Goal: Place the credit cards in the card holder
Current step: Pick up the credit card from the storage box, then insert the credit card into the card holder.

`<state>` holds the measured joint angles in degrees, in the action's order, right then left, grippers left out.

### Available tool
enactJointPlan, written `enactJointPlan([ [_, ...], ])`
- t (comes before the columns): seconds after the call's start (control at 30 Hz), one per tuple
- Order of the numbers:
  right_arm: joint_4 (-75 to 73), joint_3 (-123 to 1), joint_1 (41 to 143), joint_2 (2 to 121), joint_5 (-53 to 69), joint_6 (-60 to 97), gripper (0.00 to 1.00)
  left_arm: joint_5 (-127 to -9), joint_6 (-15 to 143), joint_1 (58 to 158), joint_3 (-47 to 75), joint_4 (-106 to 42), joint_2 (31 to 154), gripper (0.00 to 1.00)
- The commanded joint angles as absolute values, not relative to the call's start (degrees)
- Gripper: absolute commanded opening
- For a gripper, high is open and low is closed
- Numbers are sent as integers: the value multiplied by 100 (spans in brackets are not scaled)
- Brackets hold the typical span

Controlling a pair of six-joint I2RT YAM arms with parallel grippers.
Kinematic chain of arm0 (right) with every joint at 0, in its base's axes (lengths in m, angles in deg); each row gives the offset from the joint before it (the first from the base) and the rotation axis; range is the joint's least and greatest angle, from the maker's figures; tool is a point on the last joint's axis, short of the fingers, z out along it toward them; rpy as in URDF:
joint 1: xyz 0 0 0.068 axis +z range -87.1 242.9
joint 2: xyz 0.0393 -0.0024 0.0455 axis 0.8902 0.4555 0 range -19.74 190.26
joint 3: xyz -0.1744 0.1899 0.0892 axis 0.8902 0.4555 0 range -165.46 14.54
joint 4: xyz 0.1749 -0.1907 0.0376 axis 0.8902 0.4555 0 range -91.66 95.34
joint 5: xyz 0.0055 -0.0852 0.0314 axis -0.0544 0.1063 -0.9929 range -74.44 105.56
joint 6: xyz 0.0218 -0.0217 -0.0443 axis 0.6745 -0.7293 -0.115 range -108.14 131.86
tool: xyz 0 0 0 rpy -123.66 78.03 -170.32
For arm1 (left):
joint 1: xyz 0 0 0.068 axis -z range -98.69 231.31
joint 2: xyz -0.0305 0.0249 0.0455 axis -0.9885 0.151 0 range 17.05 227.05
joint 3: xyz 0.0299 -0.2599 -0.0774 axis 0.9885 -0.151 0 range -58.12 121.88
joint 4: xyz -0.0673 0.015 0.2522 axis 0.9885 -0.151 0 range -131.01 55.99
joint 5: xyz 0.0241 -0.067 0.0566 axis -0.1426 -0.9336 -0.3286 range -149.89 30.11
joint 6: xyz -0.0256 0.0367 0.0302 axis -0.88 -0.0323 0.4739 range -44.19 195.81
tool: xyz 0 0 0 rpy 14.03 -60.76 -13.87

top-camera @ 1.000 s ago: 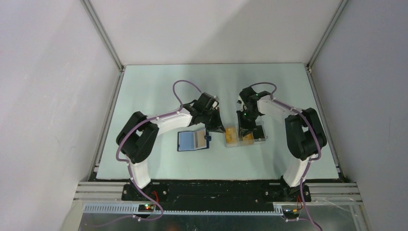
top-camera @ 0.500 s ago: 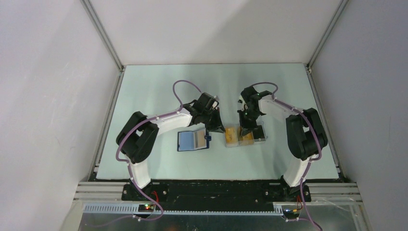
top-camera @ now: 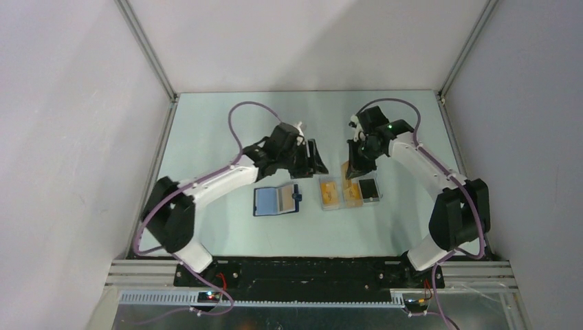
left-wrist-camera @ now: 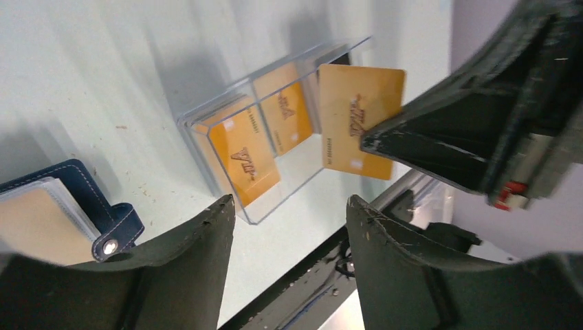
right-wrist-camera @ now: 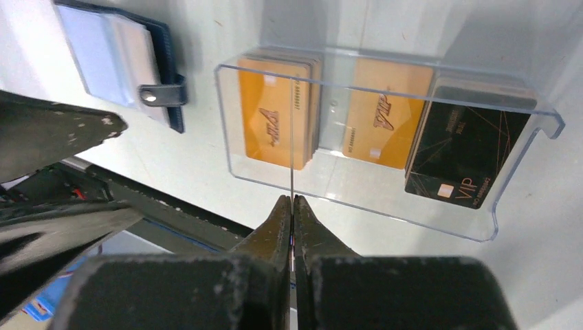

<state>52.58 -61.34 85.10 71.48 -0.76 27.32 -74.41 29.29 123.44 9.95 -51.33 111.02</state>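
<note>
Right gripper (right-wrist-camera: 292,205) — clamped on one credit card (left-wrist-camera: 359,118). Left gripper (left-wrist-camera: 289,210), spread wide and empty, faces it; card holder (top-camera: 276,201) lies nearer the latter.

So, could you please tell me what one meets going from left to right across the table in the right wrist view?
Open navy-blue folding card holder → stack of orange-yellow credit cards → single orange-yellow card → black VIP cards; the last three lie inside the clear plastic case.
</note>
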Motion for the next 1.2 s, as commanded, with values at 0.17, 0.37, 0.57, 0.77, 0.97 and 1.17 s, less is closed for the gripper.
enactJointPlan([
  [0.17,5158,-6965,8994,7051,-528,2861,0,-7548,3016,11225,-303,-5043,9420,64],
  [0.37,4566,-7341,9841,7692,-1060,3229,0,-7721,3217,9988,-1773,-5194,8446,62],
  [0.57,3295,-7195,10331,8375,-2035,3835,0,-7229,3483,9534,-2146,-5899,8340,58],
  [0.77,2450,-6915,10571,8833,-2430,4265,0,-6814,3689,9534,-2081,-6169,8778,53],
  [0.97,2168,-6753,10742,9219,-2378,4366,0,-6780,3901,9538,-1860,-6144,9344,49],
  [1.17,2436,-6663,10720,9418,-2186,4166,0,-6875,4043,9589,-1706,-6015,9768,49],
])
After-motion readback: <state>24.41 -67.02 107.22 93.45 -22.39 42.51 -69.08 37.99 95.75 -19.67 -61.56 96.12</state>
